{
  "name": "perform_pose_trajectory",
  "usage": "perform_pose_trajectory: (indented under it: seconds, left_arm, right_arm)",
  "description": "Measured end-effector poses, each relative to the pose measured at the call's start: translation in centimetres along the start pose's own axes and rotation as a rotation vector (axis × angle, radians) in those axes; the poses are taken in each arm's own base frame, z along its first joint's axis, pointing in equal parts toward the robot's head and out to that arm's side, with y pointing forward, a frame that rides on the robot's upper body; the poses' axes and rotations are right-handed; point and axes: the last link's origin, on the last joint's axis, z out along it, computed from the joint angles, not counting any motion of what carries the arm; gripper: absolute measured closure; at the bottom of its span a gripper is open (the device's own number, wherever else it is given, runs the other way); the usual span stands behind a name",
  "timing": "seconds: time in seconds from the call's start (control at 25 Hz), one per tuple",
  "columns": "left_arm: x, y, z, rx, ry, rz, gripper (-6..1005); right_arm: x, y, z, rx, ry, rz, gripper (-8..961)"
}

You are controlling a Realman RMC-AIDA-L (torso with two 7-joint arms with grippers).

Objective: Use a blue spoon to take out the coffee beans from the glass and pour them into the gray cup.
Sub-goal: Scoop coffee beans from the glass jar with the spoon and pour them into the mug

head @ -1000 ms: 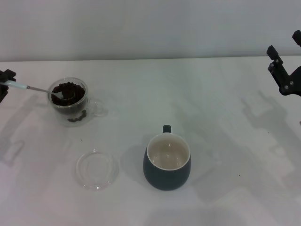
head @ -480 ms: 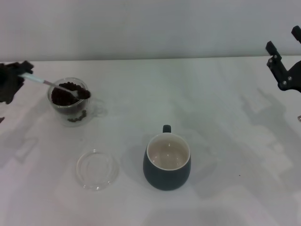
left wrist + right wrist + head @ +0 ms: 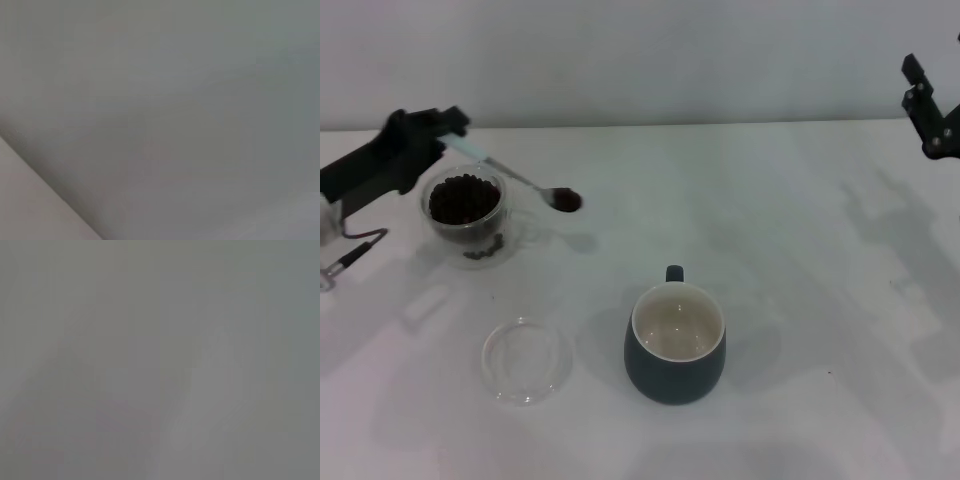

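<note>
- Transfer step: our left hand point(image 3: 448, 135), closed on the blue spoon point(image 3: 510, 175), carries coffee beans point(image 3: 567, 201) past the glass point(image 3: 466, 212).
- Next: travel toward 5 o'clock, tip over the gray cup point(image 3: 675, 343).
- Right hand point(image 3: 928, 105) moving slowly at 2 o'clock; it is partly open.

Head view high and forward-down over the white table point(image 3: 800, 300); both wrist views featureless grey, nothing shared.

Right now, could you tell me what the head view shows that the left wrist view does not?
Only the head view shows the work: the left gripper holding the blue spoon, loaded with coffee beans, out past the glass, short of the empty gray cup; a clear dish; and the right gripper moving slowly at far right. The left wrist view shows a blank grey surface, nothing identifiable. They share no recognisable object.
</note>
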Motion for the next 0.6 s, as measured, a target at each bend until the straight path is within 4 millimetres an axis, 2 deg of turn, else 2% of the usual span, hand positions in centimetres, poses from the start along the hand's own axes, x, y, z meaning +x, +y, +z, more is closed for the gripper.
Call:
perform_pose_trajectory:
  seconds: [0.28,0.6]
  left_arm:
    - [-1.6,2.1,1.8,-0.090,-0.095,0.000,866]
    - [-3.8,3.6,2.9,-0.167,-0.179,-0.013,866]
  right_arm:
    - [0.6,-1.0,0.7,0.048,0.045,-0.002,378]
    - [1.5,-1.9,0.9,0.100,0.104,0.005,378]
